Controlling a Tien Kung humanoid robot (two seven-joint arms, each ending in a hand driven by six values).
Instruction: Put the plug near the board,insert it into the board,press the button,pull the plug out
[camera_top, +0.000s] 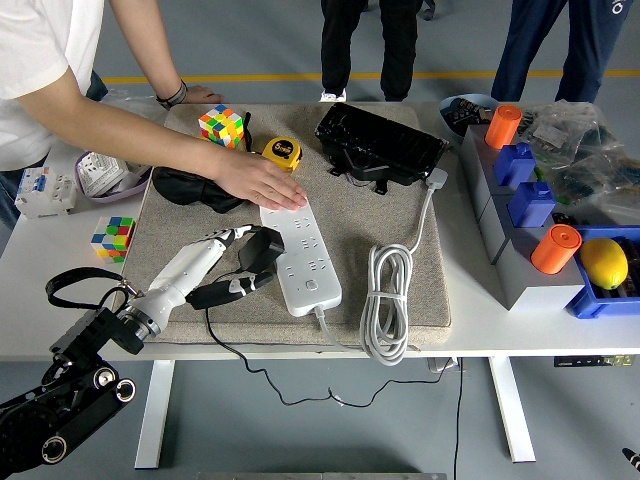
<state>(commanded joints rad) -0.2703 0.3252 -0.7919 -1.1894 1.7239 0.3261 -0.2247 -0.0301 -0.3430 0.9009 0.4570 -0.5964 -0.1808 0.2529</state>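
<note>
White fingers of my left hand (222, 262) are spread open either side of the black plug (262, 252): thumb underneath, the rest over the top. Right hand isn't in frame.

Head view, the only one I have:
- Plug sits at my fingertips, its body at the left long edge of the white power strip (300, 252). I can't tell whether the pins are in a socket.
- Plug's black cord (222, 335) trails back under my wrist and drops off the near table edge.
- Beyond my fingertips, a person's hand (262, 184) lies flat on the strip's far end and pins it to the grey mat (390, 215).
- Strip's own white cable (388, 300) is coiled on its far side from me, clear of my path.

My read: my hand is open around the plug, and whether it's inserted is still to be confirmed. To do the rest well:
- come in from above, not sideways, or I'll shove the strip
- stay clear of the person's fingers
</note>
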